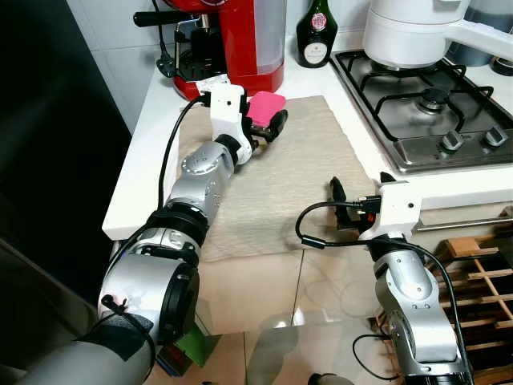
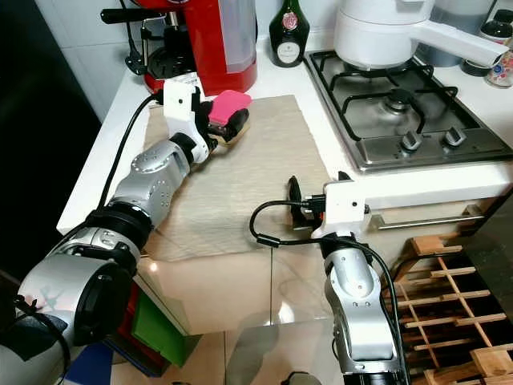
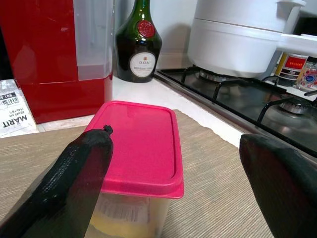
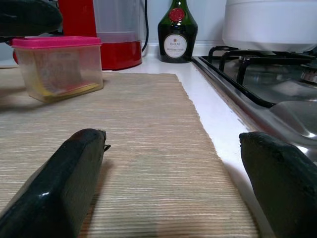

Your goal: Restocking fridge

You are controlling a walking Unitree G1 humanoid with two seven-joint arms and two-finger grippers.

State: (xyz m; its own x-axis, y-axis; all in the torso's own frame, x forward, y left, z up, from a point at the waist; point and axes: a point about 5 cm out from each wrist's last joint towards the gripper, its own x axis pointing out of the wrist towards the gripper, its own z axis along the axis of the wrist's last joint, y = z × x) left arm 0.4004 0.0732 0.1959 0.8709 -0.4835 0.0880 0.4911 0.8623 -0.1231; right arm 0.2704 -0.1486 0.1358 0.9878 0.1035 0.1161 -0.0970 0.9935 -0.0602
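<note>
The pink-lidded container (image 1: 265, 107) sits on the woven mat (image 1: 280, 176) at the far left part of the table (image 1: 144, 160), just in front of the red coffee machine (image 1: 240, 40). The left gripper (image 1: 268, 120) is right at it: in the left wrist view one black finger (image 3: 74, 173) lies alongside the box's near side while the other finger (image 3: 282, 183) stands well clear on the stove side, so the fingers are spread wide and the box lies off-centre between them, close to one finger. The container's long axis runs away from the wrist, along the line of the fingers, so they would close across its short width. The right gripper (image 1: 353, 204) hovers at the table's front edge, fingers also released and holding nothing, with the box well apart from it across the mat. The left arm is plainly the nearer one for the pick-up, though it likely needs a slight sideways shift to centre the box.
</note>
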